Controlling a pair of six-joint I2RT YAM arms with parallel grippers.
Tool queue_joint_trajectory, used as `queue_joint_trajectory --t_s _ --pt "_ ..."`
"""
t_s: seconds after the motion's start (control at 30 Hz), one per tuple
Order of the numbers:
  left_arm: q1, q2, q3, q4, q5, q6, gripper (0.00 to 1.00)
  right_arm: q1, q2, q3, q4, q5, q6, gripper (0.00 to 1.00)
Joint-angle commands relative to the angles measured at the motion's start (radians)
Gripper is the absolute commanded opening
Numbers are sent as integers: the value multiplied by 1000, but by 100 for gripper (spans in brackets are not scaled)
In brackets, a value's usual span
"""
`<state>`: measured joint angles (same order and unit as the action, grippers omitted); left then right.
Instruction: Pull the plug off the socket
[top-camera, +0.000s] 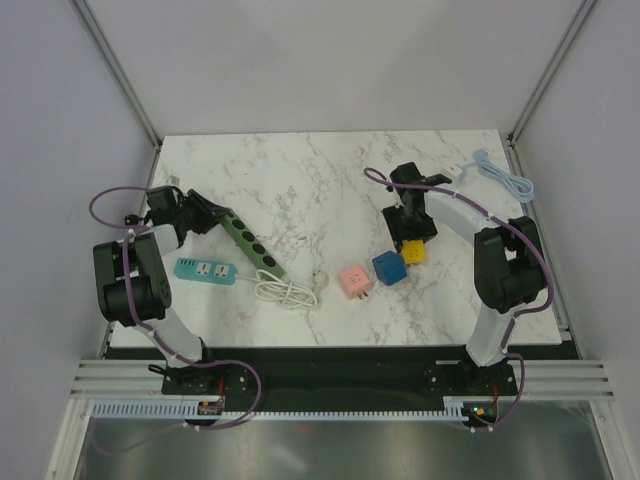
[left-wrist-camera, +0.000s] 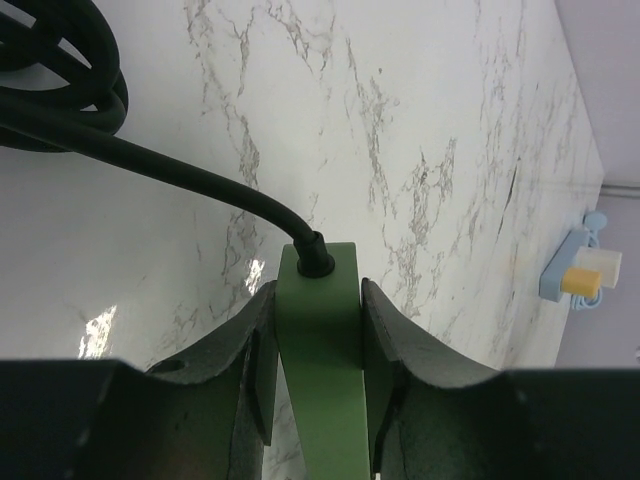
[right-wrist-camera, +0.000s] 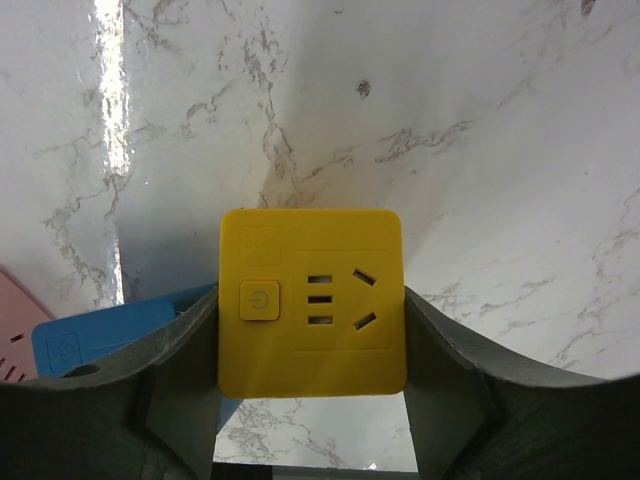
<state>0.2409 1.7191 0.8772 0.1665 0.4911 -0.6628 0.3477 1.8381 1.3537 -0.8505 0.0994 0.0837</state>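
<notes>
My left gripper (top-camera: 205, 215) is shut on the cord end of a green power strip (top-camera: 250, 240), which lies slanting on the marble table. In the left wrist view the fingers clamp both sides of the green strip (left-wrist-camera: 320, 340), and its black cord (left-wrist-camera: 150, 160) runs off to a coil at the upper left. My right gripper (top-camera: 410, 238) is shut on a yellow cube socket (top-camera: 413, 252). In the right wrist view the yellow cube (right-wrist-camera: 312, 300) sits between the fingers with its slots and power button facing the camera. No plug shows in its slots.
A blue cube (top-camera: 389, 268) and a pink cube (top-camera: 355, 280) lie just left of the yellow one. A teal power strip (top-camera: 205, 270) with a coiled white cord (top-camera: 285, 292) and white plug (top-camera: 320, 280) lies near the front. A light blue cable (top-camera: 505, 178) is at the back right.
</notes>
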Motion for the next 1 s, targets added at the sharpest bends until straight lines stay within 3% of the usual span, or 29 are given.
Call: queue_joint_trajectory --t_s 0.0,0.03,0.2,0.3,0.4,0.43,0.57,0.73,0.97 --pt "0 -21 -12 114 164 5 2 2 9 -7 2 -44 -21 48" --pt "1 -24 -11 111 165 5 2 2 9 -4 4 -47 -16 56" --pt "18 -26 23 12 126 43 3 2 3 7 25 -70 -6 77" --pt "21 -38 60 -93 47 89 10 2 3 25 31 -93 -2 85" --pt "23 -62 77 -159 -23 114 27 4 3 54 28 -89 4 94" --pt "24 -67 80 -160 -37 115 39 1 0 67 30 -83 5 95" --pt "34 -105 80 -206 -71 108 54 4 -8 97 33 -86 11 98" --pt "40 -200 75 -226 -118 112 63 4 -8 143 31 -24 36 98" --pt "43 -337 66 -231 -94 108 66 1 -36 173 90 313 227 98"
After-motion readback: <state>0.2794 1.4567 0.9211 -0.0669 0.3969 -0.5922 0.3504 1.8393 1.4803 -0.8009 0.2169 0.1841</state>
